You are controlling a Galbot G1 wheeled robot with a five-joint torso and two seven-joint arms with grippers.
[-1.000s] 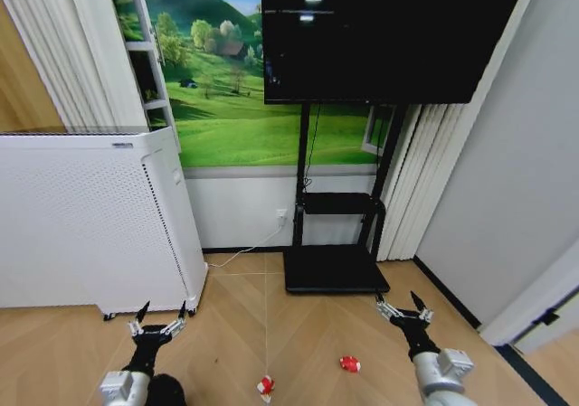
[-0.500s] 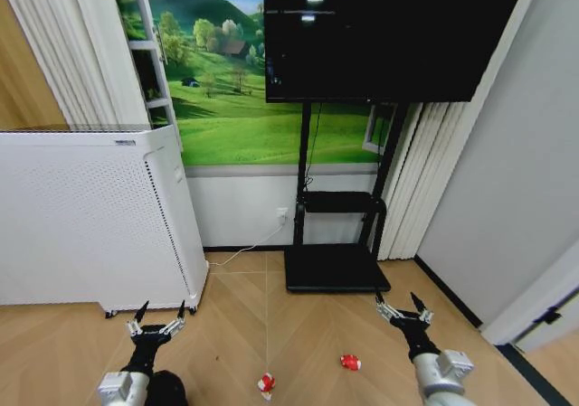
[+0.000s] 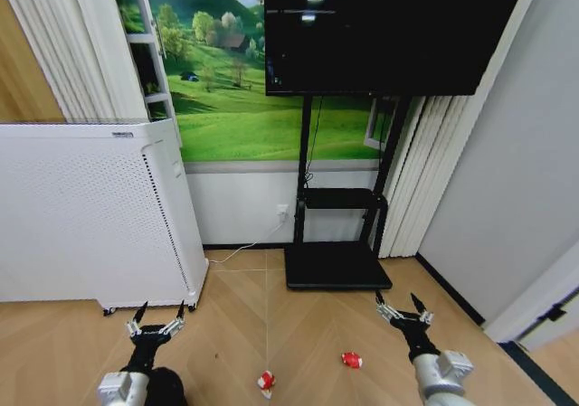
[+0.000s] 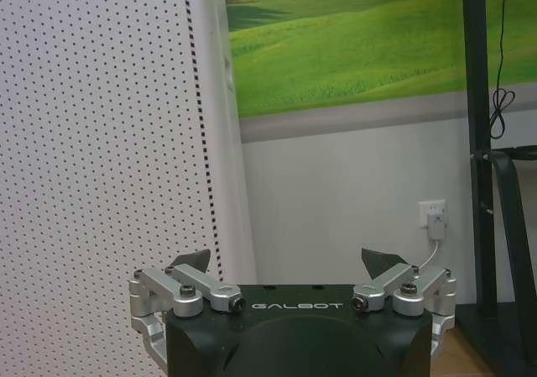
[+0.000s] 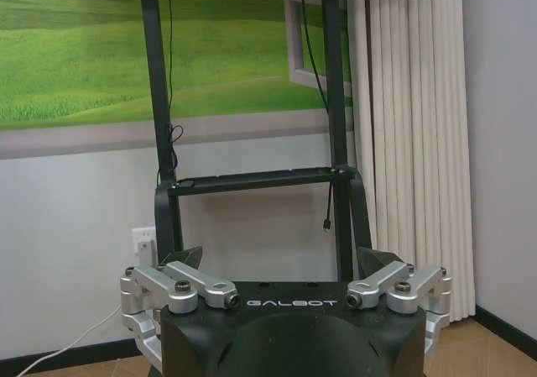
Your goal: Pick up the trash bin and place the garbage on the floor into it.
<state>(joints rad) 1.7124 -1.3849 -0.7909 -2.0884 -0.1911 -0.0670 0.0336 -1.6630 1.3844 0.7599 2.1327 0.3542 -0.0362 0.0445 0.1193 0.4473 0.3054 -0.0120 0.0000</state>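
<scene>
Two red-and-white lumps of garbage lie on the wooden floor in the head view, one (image 3: 265, 382) near the bottom middle and one (image 3: 351, 361) to its right. A dark round shape (image 3: 167, 390) at the bottom edge beside my left arm looks like the trash bin, mostly hidden. My left gripper (image 3: 161, 314) (image 4: 289, 264) is held above the floor, open and holding nothing, in front of the white appliance. My right gripper (image 3: 396, 302) (image 5: 281, 258) is open too, nothing in it, up and to the right of the right-hand lump.
A tall white perforated appliance (image 3: 90, 216) (image 4: 101, 142) stands at the left. A black TV stand (image 3: 335, 266) (image 5: 252, 180) with a screen is against the far wall. A white cable (image 3: 244, 248) runs from a wall socket. A grey wall closes the right side.
The whole head picture has shifted slightly upward, so the camera moved. Both grippers keep the same pose, open, and the garbage lies where it was.
</scene>
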